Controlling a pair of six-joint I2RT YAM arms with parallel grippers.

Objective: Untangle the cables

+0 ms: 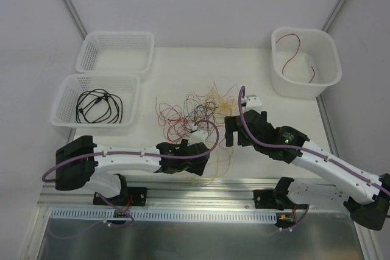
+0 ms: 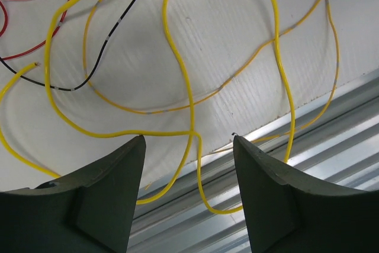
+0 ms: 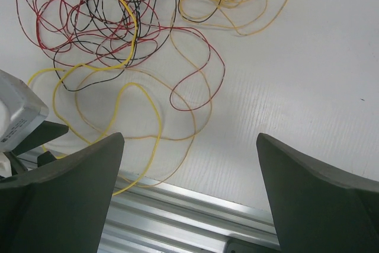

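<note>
The cables (image 1: 194,111) lie in a loose tangle of red, yellow-orange and black wire at the middle of the white table. My left gripper (image 1: 199,133) hovers over the tangle's near edge. In the left wrist view it (image 2: 188,138) is open, and a yellow cable (image 2: 177,57) loops between its fingers without being pinched, hanging over the table's front edge. My right gripper (image 1: 250,103) is just right of the tangle. The right wrist view shows it (image 3: 190,136) wide open over bare table, with the tangle (image 3: 118,22) ahead to its left.
At the far left stands a white mesh basket (image 1: 85,59). Nearer is a second basket (image 1: 61,105) holding a black cable (image 1: 97,106). A white tub (image 1: 334,59) at the far right holds a red cable (image 1: 297,47). An aluminium rail (image 1: 244,182) runs along the table's near edge.
</note>
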